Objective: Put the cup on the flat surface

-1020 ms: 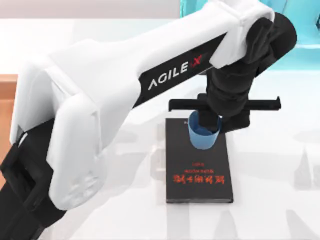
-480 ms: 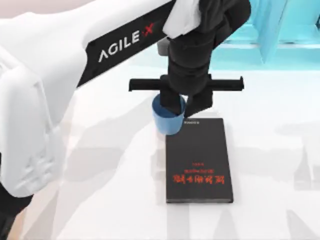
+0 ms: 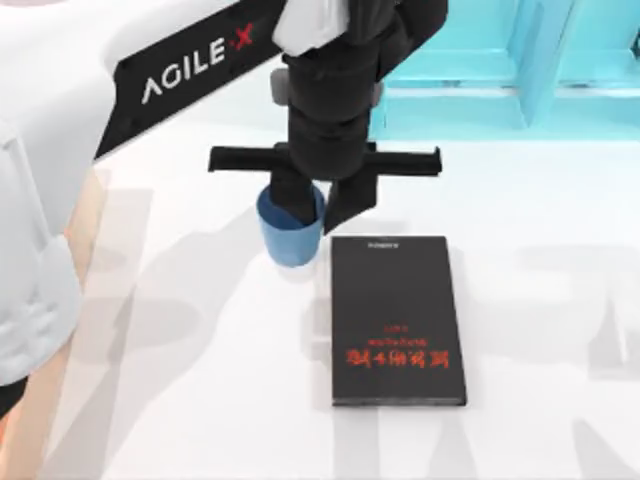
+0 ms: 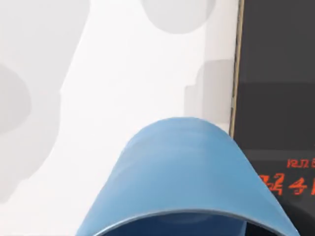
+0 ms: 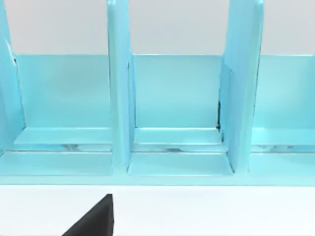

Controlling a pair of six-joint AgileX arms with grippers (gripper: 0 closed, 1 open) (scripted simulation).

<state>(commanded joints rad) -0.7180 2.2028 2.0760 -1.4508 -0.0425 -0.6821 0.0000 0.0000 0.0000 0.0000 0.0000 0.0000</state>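
Beside black book (image 3: 398, 320): left end effector (image 3: 308, 208) pinching cup (image 3: 290, 236), rim partly hidden; base contact with white tabletop (image 3: 200, 400) unclear.

black book (image 3: 399, 320) with red lettering, light-blue divided rack (image 5: 172, 113)

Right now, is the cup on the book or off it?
Off: the cup, held by the left gripper, is beside the book, over the tabletop.
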